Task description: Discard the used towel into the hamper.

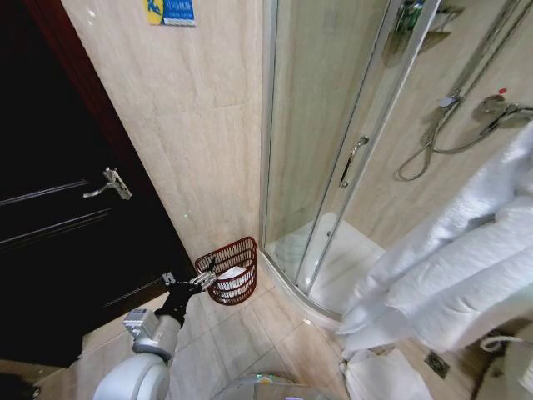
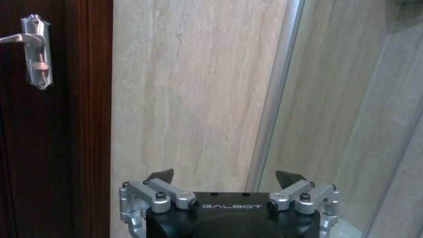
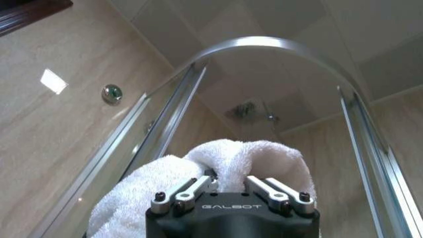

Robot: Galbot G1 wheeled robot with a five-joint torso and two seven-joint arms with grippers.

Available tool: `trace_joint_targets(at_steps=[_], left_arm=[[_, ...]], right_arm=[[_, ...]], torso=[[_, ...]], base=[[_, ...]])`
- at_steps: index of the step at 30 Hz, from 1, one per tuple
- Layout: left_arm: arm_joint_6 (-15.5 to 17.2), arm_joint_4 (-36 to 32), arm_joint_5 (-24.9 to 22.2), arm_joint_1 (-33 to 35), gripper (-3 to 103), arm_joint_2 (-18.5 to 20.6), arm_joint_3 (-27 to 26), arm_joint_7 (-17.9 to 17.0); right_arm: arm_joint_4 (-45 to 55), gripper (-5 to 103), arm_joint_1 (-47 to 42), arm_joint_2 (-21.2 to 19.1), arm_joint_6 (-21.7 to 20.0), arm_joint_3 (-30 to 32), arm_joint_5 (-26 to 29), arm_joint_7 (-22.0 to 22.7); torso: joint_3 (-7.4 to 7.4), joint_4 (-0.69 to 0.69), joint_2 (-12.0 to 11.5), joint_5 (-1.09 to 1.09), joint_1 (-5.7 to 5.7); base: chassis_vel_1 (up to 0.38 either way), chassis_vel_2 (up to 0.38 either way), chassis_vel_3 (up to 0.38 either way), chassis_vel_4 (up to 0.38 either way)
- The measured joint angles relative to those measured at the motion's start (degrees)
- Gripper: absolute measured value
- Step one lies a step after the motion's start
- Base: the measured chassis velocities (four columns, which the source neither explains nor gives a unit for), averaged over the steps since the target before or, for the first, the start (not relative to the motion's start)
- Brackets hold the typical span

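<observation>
One thick fold of white towel [image 3: 228, 166] sits clamped in our right gripper [image 3: 228, 184], soft, light and floppy (a bunched fold is the surest place to hold). Our left gripper [image 1: 205, 282] hovers with fingers spread, empty, well above the hamper [image 1: 229, 271]. From the hamper, the shower door [image 1: 333, 167] stands just beside.

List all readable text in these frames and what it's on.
"GALBOT": on the black body of the left gripper, in its wrist view.
"GALBOT": on the black body of the right gripper, jaws shut on the white towel.
Blue and yellow sticker high on the tiled wall: has print, too small to read.
</observation>
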Motion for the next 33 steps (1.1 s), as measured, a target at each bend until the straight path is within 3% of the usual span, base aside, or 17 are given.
trace_joint_targets(at_steps=[12, 15, 22, 24, 33], left_arm=[[0.0, 0.0, 0.0, 0.0, 100, 0.0, 0.0, 0.0], [0.0, 0.0, 0.0, 0.0, 100, 0.0, 0.0, 0.0], [0.0, 0.0, 0.0, 0.0, 100, 0.06, -0.02, -0.01], [0.0, 0.0, 0.0, 0.0, 100, 0.04, -0.02, -0.01], [0.0, 0.0, 0.0, 0.0, 100, -0.02, 0.02, 0.0]], right_arm=[[-0.04, 10, 0.15, -0.03, -0.07, -0.19, -0.31, 0.0], [-0.05, 10, 0.1, -0.03, -0.11, -0.21, -0.31, 0.0], [-0.02, 10, -0.19, -0.12, -0.28, -0.36, 0.12, 0.01], [-0.03, 10, -0.04, -0.64, -0.23, -0.56, 0.8, -0.02], [-0.06, 10, 0.67, -2.76, 0.79, -1.08, 3.37, -1.83]], torso=[[0.0, 0.01, 0.0, -0.05, -0.01], [0.0, 0.01, 0.0, 0.02, 0.0], [0.0, -0.02, -0.01, -0.11, 0.0], [-0.01, 0.02, 0.0, 0.04, -0.02], [0.0, -0.02, -0.01, 0.03, 0.0]], base=[[0.09, 0.078, -0.082, -0.095], [0.215, 0.194, -0.193, -0.199], [0.183, 0.162, -0.178, -0.156], [0.042, 0.03, -0.007, -0.039], [-0.037, -0.024, 0.036, 0.019]])
